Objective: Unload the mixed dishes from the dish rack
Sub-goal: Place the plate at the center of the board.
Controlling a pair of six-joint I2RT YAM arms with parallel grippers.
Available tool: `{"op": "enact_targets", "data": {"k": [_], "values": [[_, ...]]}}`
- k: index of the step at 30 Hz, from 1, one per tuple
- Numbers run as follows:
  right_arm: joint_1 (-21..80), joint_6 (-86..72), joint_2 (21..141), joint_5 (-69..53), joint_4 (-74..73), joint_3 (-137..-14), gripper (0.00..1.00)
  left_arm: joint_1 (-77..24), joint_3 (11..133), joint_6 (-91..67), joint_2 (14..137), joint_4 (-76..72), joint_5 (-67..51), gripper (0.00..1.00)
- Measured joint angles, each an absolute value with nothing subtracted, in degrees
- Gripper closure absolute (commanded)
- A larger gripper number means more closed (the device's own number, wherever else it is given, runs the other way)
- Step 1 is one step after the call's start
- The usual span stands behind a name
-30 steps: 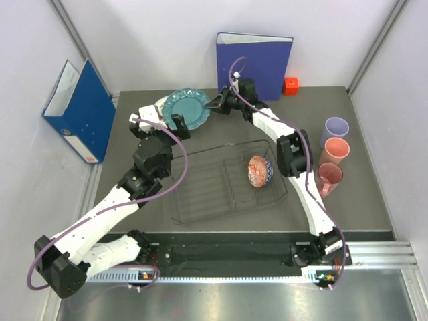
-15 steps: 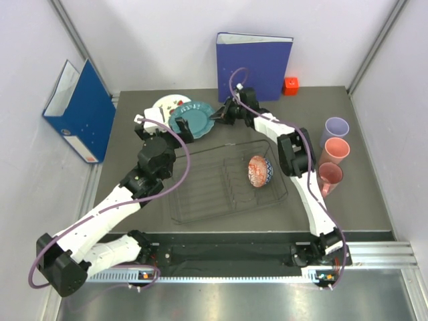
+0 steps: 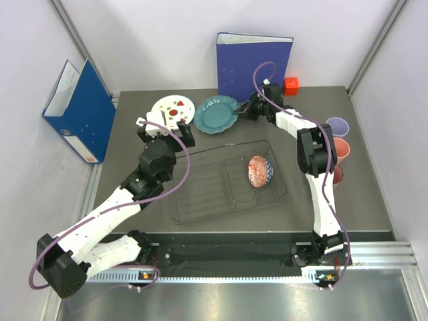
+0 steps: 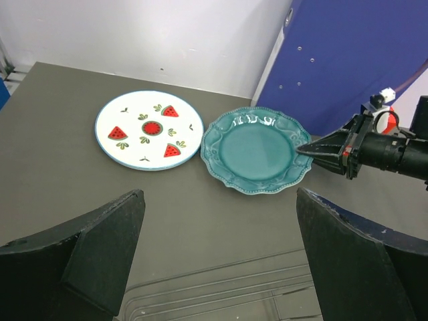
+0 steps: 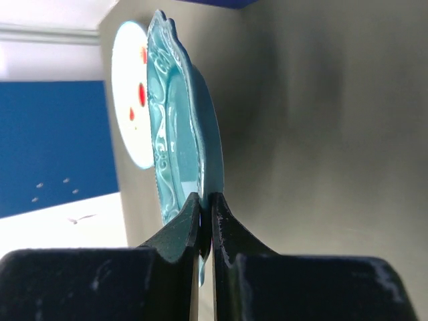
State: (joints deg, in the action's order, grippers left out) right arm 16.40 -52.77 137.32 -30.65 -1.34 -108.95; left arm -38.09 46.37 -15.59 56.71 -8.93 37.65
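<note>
My left gripper (image 3: 166,132) is hanging wide open near the watermelon plate (image 4: 148,130). My right gripper (image 4: 304,148) is pinching the teal plate (image 4: 257,150) by its rim (parking it alongside, I judge). The patterned bowl (image 3: 259,171) is waiting in the dish rack (image 3: 200,195).

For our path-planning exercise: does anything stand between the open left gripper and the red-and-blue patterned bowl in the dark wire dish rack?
Nothing visible: only the dish rack's bare dividers separate left gripper and patterned bowl.
</note>
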Motion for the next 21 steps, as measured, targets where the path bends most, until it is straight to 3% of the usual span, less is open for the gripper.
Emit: {"op": "enact_targets", "data": {"k": [9, 11, 12, 15, 21], "values": [[16.36, -51.33, 137.34, -28.97, -5.91, -108.44, 1.00, -38.09, 45.91, -16.40, 55.51, -8.75, 36.86, 0.01], [16.36, -50.96, 137.45, -28.80, -7.18, -109.27, 0.89, -38.09, 45.91, -16.62, 55.51, -8.43, 36.82, 0.01], [16.36, -50.61, 137.51, -28.62, -8.21, -110.00, 0.76, -38.09, 45.91, -16.73, 55.51, -8.21, 36.67, 0.01], [16.25, -50.37, 137.51, -28.62, -9.54, -110.74, 0.53, -38.09, 45.91, -17.12, 55.55, -7.16, 36.34, 0.01], [15.81, -49.65, 137.51, -28.40, -10.48, -110.61, 0.32, -38.09, 45.93, -18.13, 56.31, -4.25, 35.33, 0.01]]}}
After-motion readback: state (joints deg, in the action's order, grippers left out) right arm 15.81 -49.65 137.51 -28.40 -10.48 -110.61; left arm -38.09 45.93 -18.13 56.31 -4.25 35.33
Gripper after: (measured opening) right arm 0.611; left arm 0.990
